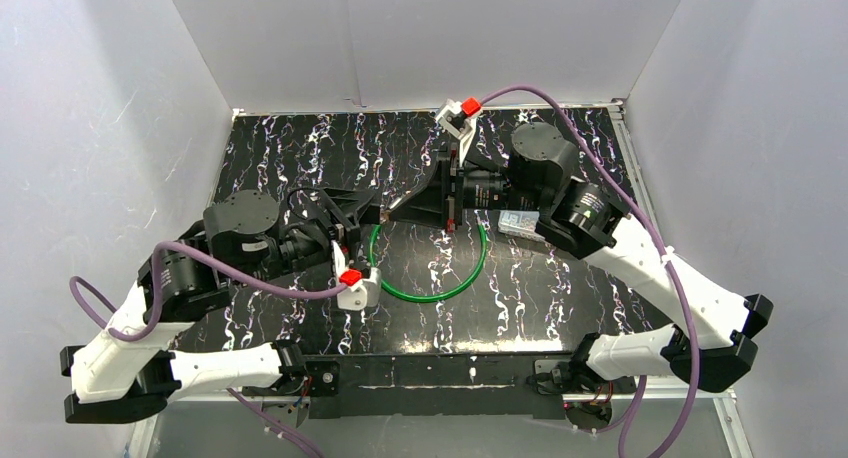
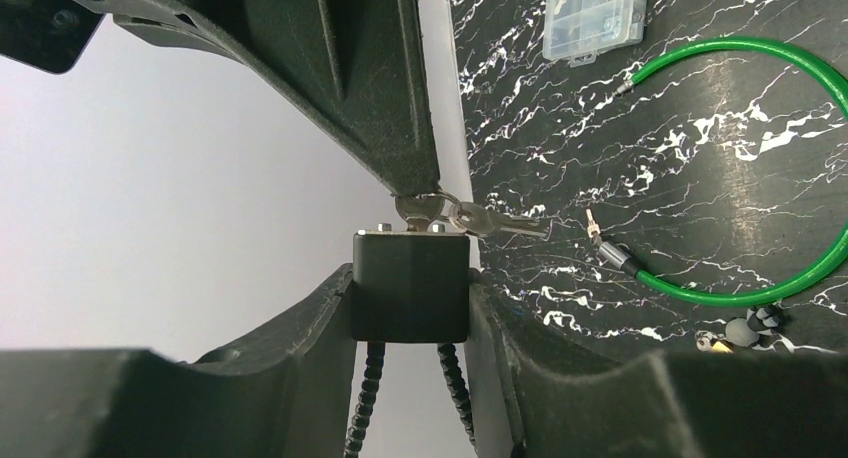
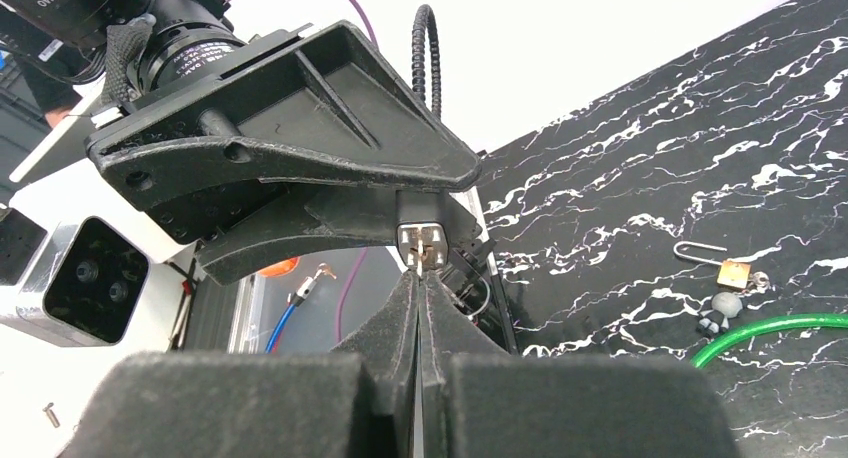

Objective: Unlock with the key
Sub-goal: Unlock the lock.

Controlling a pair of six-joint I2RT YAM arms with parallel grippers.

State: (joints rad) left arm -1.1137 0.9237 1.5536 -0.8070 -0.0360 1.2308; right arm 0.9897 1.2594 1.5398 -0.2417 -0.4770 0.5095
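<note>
In the top view, the left gripper (image 1: 378,216) and the right gripper (image 1: 397,210) met tip to tip above the middle of the tabletop (image 1: 300,148), over the far-left arc of the green cable (image 1: 478,268); what lay between them was too small to read there. A clear box (image 1: 520,223) sat toward the right edge, partly under the right arm. In the left wrist view, we saw the left fingers clamped on the flanks of a black padlock (image 2: 410,298), its keyed face turned outward toward the other arm, which we judged was to brace the body against a twist. The key (image 2: 420,210) sat in that face, a spare key (image 2: 505,225) dangling from its ring. In the right wrist view, the right fingers were pressed together with no gap, their tips at the keyed face and, by our reading, pinching the key's head, aligned for a turn. A small brass padlock (image 3: 735,271) lay unused near the right edge.
</note>
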